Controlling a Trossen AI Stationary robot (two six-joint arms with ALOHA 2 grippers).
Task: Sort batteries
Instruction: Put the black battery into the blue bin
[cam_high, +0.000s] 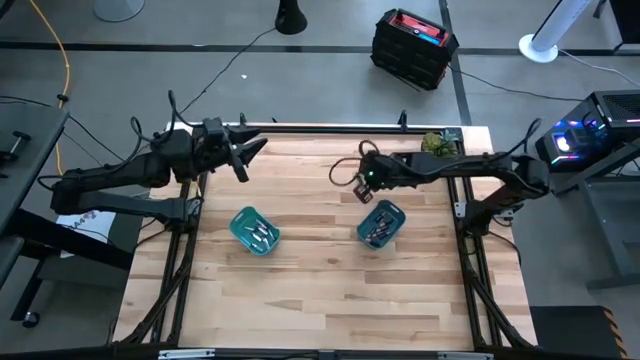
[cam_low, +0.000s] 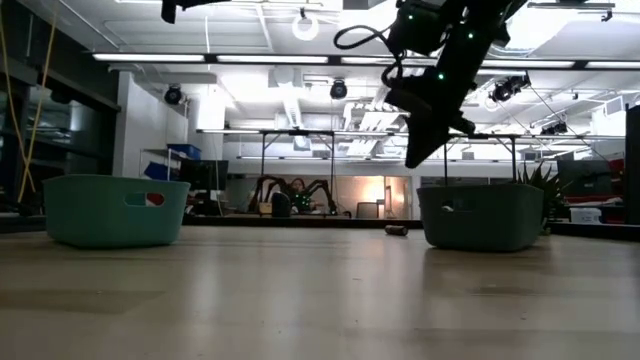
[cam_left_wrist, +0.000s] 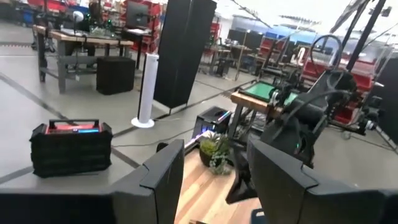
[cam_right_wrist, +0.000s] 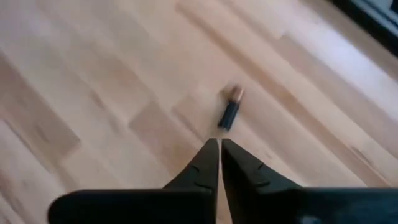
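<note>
One small dark battery with a copper end (cam_right_wrist: 229, 112) lies on its side on the wooden table, just beyond my right gripper (cam_right_wrist: 219, 144); it also shows in the low view (cam_low: 396, 229). My right gripper (cam_high: 362, 192) is shut and empty. It points down and hangs clear above the table (cam_low: 416, 155), beside the right teal bin (cam_high: 381, 222). The right bin and the left teal bin (cam_high: 255, 230) each hold several batteries. My left gripper (cam_high: 246, 155) is open and empty (cam_left_wrist: 214, 186), raised near the table's far left.
The two teal bins stand mid-table (cam_low: 115, 210) (cam_low: 480, 215) with bare wood between them and toward the near edge. A small green plant (cam_high: 434, 143) stands at the far right corner. A black case (cam_high: 412, 45) and cables lie on the floor beyond the table.
</note>
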